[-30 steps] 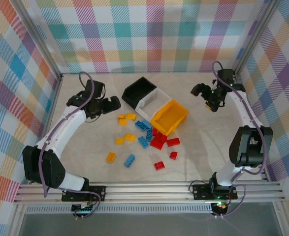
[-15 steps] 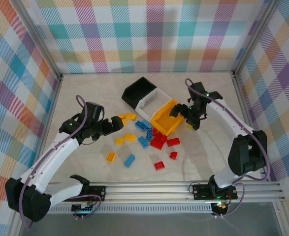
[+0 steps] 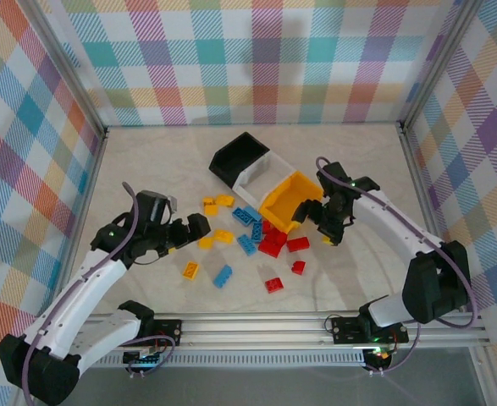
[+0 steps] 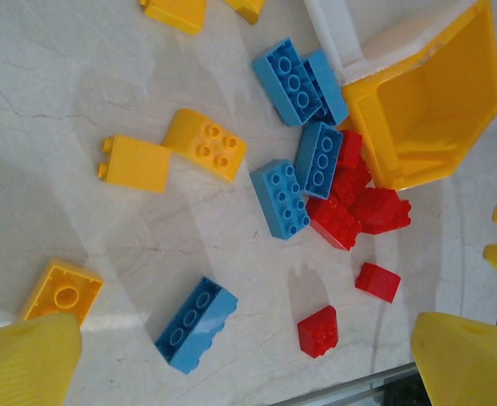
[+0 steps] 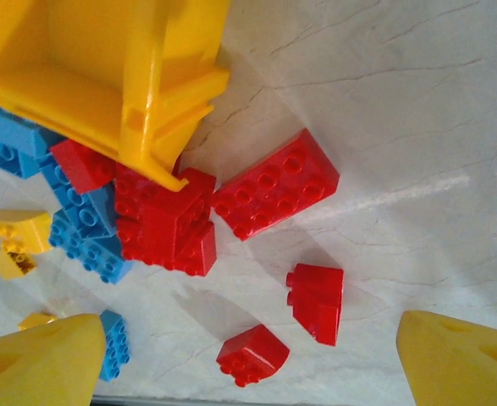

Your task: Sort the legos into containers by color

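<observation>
The containers stand in a joined row at the back centre: black (image 3: 240, 155), white (image 3: 261, 174) and yellow-orange (image 3: 292, 200). Red, blue and yellow legos lie loose in front of them. My left gripper (image 3: 190, 229) hovers open over the left of the scatter. Between its fingertips (image 4: 28, 359) lie a blue brick (image 4: 196, 324) and a small red brick (image 4: 318, 330). My right gripper (image 3: 315, 224) hangs open beside the yellow-orange bin's (image 5: 104, 68) front corner. Below it lie a rounded red brick (image 5: 252, 355), a red brick (image 5: 317, 300) and a long red brick (image 5: 273, 196).
A heap of red bricks (image 3: 273, 242) presses against the yellow-orange bin's front, with blue bricks (image 3: 248, 216) to its left. Yellow bricks (image 3: 217, 203) lie further left, one (image 3: 190, 271) nearer the front. Plaid walls enclose the table, and a metal rail (image 3: 256, 326) runs along the near edge.
Both arms have swung in from the back toward the bricks. The left gripper came forward over the left of the scatter. The right gripper dropped beside the yellow-orange bin, its jaws slightly narrower.
</observation>
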`<control>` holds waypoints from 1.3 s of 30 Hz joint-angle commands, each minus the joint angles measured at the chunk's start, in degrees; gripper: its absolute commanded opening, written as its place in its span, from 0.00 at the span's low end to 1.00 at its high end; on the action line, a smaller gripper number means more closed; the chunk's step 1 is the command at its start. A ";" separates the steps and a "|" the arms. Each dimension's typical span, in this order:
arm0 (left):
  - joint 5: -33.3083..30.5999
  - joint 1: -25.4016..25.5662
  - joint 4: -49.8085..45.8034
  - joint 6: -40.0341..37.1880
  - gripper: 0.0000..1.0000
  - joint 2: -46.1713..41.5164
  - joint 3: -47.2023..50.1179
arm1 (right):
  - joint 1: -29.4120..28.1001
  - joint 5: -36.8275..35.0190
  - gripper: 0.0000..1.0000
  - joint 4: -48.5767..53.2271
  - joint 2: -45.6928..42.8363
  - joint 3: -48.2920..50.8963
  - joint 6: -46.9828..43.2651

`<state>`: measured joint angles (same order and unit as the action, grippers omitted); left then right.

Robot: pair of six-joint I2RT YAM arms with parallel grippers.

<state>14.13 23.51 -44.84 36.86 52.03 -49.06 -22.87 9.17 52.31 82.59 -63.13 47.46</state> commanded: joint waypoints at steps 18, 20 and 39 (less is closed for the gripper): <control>-2.51 0.24 -2.45 1.90 1.00 0.02 0.39 | 11.92 -3.44 0.94 0.70 33.05 -25.45 -9.56; -2.35 0.35 -2.52 1.83 1.00 0.95 0.09 | 12.78 -4.15 0.94 0.51 34.23 -26.59 -10.29; -2.43 0.29 -0.37 1.82 1.00 4.35 -0.77 | 13.14 -2.69 0.92 2.10 25.63 -27.31 -18.37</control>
<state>11.90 23.51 -46.37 38.20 55.72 -48.14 -8.51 3.99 51.83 115.66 -94.37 30.30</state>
